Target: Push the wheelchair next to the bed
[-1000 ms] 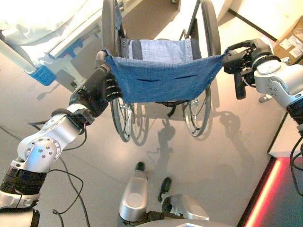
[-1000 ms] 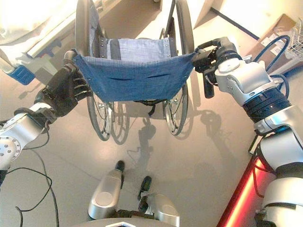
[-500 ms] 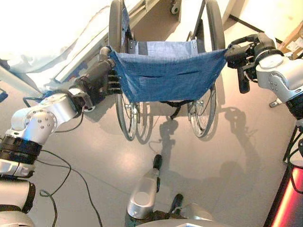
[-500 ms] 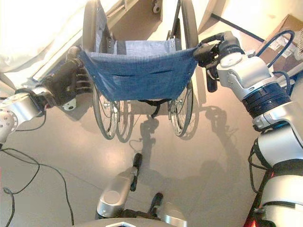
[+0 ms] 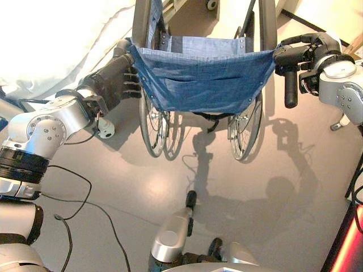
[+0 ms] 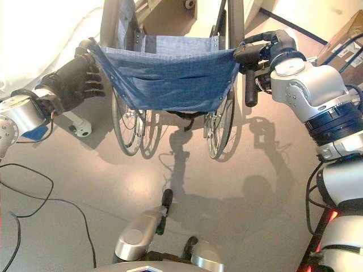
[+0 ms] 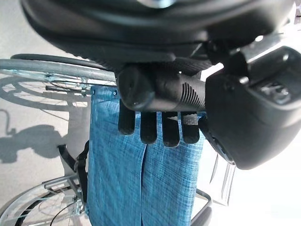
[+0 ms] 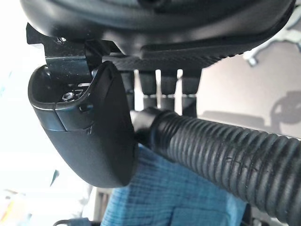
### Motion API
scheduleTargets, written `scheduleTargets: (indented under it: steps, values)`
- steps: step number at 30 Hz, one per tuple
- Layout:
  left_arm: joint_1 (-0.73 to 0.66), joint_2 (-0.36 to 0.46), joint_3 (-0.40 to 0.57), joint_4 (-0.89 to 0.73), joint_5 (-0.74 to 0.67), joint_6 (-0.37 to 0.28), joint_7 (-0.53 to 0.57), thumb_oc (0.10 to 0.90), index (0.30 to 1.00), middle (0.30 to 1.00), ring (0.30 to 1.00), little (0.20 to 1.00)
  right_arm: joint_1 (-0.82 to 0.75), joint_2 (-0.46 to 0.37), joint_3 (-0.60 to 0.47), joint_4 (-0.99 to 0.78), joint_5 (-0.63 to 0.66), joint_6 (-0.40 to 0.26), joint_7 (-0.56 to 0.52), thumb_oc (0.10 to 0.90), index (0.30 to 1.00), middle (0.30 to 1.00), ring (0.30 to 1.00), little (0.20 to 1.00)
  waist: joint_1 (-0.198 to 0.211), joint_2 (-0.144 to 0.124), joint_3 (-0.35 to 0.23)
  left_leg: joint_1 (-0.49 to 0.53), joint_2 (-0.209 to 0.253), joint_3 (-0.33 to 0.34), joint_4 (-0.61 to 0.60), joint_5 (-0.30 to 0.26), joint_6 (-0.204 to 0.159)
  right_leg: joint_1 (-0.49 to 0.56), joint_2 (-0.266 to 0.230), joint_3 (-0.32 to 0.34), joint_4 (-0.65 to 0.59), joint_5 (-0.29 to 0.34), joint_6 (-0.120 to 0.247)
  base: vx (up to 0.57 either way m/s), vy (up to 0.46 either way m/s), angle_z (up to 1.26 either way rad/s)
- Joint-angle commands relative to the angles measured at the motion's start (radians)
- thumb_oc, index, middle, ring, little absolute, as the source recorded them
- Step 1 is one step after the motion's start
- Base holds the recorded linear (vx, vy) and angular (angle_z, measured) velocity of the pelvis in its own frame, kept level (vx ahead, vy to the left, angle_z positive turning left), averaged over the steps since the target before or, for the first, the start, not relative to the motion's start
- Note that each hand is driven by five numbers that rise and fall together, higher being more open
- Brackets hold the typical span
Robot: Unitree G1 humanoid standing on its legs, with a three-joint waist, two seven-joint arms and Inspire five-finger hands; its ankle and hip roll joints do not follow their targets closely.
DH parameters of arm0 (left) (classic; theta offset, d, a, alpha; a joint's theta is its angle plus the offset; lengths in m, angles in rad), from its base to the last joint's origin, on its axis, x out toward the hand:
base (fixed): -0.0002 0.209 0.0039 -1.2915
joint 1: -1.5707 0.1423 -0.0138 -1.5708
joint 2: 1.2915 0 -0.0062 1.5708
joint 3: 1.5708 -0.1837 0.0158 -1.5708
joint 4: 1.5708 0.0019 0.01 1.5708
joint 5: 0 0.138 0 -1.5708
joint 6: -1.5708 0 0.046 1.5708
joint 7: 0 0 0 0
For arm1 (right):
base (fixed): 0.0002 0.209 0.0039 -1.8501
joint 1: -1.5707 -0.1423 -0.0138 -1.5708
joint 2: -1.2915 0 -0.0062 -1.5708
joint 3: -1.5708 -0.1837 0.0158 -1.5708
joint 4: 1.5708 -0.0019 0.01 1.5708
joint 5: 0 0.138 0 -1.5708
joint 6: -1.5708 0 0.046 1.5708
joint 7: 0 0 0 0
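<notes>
both hands grip a wheelchair (image 5: 201,73) from behind, seen from above. left hand (image 5: 110,85), dark and at the end of a silver-grey arm, has its fingers (image 7: 155,129) curled round the left push handle (image 7: 160,92), a black ribbed grip at the upper left corner of the blue backrest cloth (image 5: 201,79). right hand (image 5: 303,54) is closed round the right push handle (image 8: 216,155), a black ribbed grip that runs under the palm at the cloth's upper right corner; the end of this grip hangs down just beside this hand. the cloth is stretched between the two handles and sags a little in the middle, with rivets along its edges. below it, the two large spoked wheels (image 5: 153,127) stand on a smooth grey floor (image 5: 113,181), one on each side, and the robot's shadow falls on the floor between it and the chair. a bed (image 5: 51,39) with pale bedding lies on the left side, just beside the left hand and the chair's left wheel; the wheelchair stands close along its edge. a small white castor (image 5: 105,130) sits on the floor under the left forearm. a cardboard box (image 6: 343,34) shows at the far right.
</notes>
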Motion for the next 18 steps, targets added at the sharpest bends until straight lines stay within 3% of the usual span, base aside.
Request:
scheduleTargets:
  steps: [1,2,3,4,6,7,9,13,15,18]
  values:
    - [0.027,0.012,0.168,-0.050,0.039,-0.166,0.006,0.400,0.300,0.300,0.300,0.300,0.114,0.153,0.007,-0.273,0.044,-0.093,0.073,0.400,0.300,0.300,0.300,0.300,-0.034,0.010,-0.257,-0.048,-0.028,0.030,0.104,-0.083,-0.071,-0.061,0.033,-0.006,0.058,0.092,0.006,0.10,0.028,-0.27]
    - [0.031,0.012,0.170,-0.051,0.041,-0.166,0.005,0.400,0.300,0.300,0.300,0.300,0.116,0.154,0.007,-0.276,0.045,-0.092,0.070,0.400,0.300,0.300,0.300,0.300,-0.035,0.011,-0.256,-0.048,-0.027,0.031,0.106,-0.084,-0.073,-0.061,0.037,-0.003,0.055,0.088,0.003,0.12,-0.014,-0.27]
    - [0.044,0.011,0.175,-0.054,0.042,-0.172,0.007,0.400,0.300,0.300,0.300,0.300,0.122,0.152,0.004,-0.288,0.055,-0.088,0.059,0.400,0.300,0.300,0.300,0.300,-0.044,0.011,-0.251,-0.063,-0.027,0.028,0.128,-0.084,-0.087,-0.061,0.072,0.022,0.001,0.055,-0.021,0.12,-0.030,-0.23]
    - [0.059,0.009,0.180,-0.067,0.043,-0.178,0.015,0.400,0.300,0.300,0.300,0.300,0.126,0.159,0.002,-0.286,0.046,-0.084,0.062,0.400,0.300,0.300,0.300,0.300,-0.045,0.005,-0.245,-0.083,-0.033,0.023,0.159,-0.084,-0.100,-0.058,0.078,0.031,-0.065,0.057,-0.033,0.14,-0.042,-0.28]
    - [0.066,0.001,0.182,-0.071,0.046,-0.194,0.036,0.400,0.300,0.300,0.300,0.300,0.107,0.175,0.012,-0.269,0.036,-0.083,0.073,0.400,0.300,0.300,0.300,0.300,-0.047,0.001,-0.232,-0.098,-0.039,0.020,0.181,-0.090,-0.110,-0.061,0.060,0.026,-0.150,0.101,-0.031,0.06,-0.042,-0.21]
    - [0.051,-0.012,0.173,-0.067,0.046,-0.219,0.063,0.400,0.300,0.300,0.300,0.300,0.081,0.192,0.034,-0.255,0.037,-0.092,0.075,0.400,0.300,0.300,0.300,0.300,-0.061,0.002,-0.208,-0.101,-0.041,0.026,0.192,-0.090,-0.120,-0.087,0.047,0.037,-0.231,0.167,-0.027,0.00,-0.048,0.02]
    - [0.017,-0.027,0.162,-0.060,0.058,-0.239,0.104,0.400,0.300,0.300,0.300,0.300,0.054,0.211,0.047,-0.245,0.029,-0.101,0.084,0.400,0.300,0.300,0.300,0.300,-0.079,0.005,-0.176,-0.097,-0.039,0.032,0.196,-0.101,-0.125,-0.119,0.033,0.035,-0.292,0.239,-0.017,-0.09,-0.081,-0.05]
    - [-0.056,-0.042,0.132,-0.017,0.103,-0.253,0.130,0.400,0.300,0.300,0.300,0.300,0.032,0.240,0.054,-0.251,0.023,-0.121,0.073,0.400,0.300,0.300,0.300,0.300,-0.117,0.004,-0.140,-0.092,-0.024,0.052,0.242,-0.119,-0.130,-0.158,0.037,0.084,-0.291,0.263,-0.020,-0.01,-0.124,0.01]
    - [-0.103,-0.041,0.100,0.025,0.108,-0.253,0.122,0.400,0.300,0.300,0.300,0.300,0.022,0.236,0.057,-0.240,0.037,-0.133,0.064,0.400,0.300,0.300,0.300,0.300,-0.141,-0.018,-0.138,-0.093,0.013,0.079,0.404,-0.113,-0.141,-0.178,0.025,0.065,-0.265,0.261,-0.035,0.15,-0.192,0.31]
    - [-0.163,-0.048,0.074,0.109,0.102,-0.260,0.103,0.400,0.300,0.300,0.300,0.300,0.001,0.237,0.072,-0.213,0.059,-0.130,0.064,0.400,0.300,0.300,0.300,0.300,-0.174,-0.017,-0.122,-0.117,0.050,0.061,0.585,-0.089,-0.164,-0.213,0.029,0.060,-0.217,0.252,-0.060,0.13,-0.064,0.17]
